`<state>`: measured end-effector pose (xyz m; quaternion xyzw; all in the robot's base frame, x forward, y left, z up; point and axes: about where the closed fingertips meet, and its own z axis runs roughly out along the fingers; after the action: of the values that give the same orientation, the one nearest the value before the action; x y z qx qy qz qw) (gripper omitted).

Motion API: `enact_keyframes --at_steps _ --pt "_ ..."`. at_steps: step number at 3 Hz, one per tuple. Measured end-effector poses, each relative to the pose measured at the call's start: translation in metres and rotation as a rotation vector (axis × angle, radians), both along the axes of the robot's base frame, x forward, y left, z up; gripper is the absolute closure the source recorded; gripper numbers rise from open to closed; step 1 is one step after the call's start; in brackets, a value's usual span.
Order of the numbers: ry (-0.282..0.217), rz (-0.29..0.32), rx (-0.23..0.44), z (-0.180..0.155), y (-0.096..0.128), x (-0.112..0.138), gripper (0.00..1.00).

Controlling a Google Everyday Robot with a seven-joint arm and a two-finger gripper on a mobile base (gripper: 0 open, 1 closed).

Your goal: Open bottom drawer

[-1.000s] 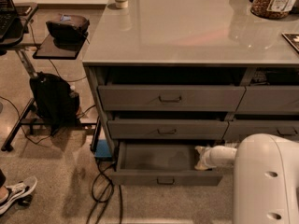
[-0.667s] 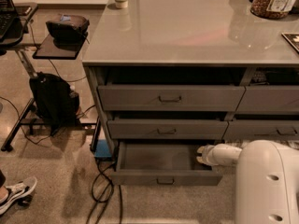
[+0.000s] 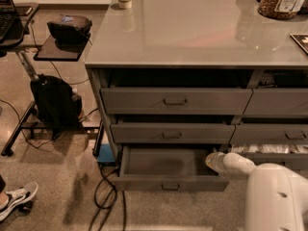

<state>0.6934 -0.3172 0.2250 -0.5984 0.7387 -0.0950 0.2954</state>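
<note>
Bottom drawer (image 3: 166,170), dark grey metal, loop-handled, stands pulled out at lower centre under the glossy counter (image 3: 192,28); white rounded arm (image 3: 274,196) reaches left, pincer (image 3: 212,160) at drawer's right edge, grip state indiscernible.

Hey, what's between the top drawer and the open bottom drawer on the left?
The middle drawer, shown in the camera view. The gripper is at the bottom drawer's right end.

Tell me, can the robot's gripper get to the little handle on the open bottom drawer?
Probably yes. The gripper sits by the right end of the bottom drawer, and nothing blocks the way to the handle on its front.
</note>
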Motion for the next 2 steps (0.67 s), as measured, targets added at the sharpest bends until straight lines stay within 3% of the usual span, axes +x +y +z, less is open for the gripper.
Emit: enact_keyframes --at_steps 1,2 --pt "0.041 0.016 0.028 -0.047 0.008 0.007 1.00" --pt "0.120 0.060 0.032 -0.091 0.027 0.002 1.00"
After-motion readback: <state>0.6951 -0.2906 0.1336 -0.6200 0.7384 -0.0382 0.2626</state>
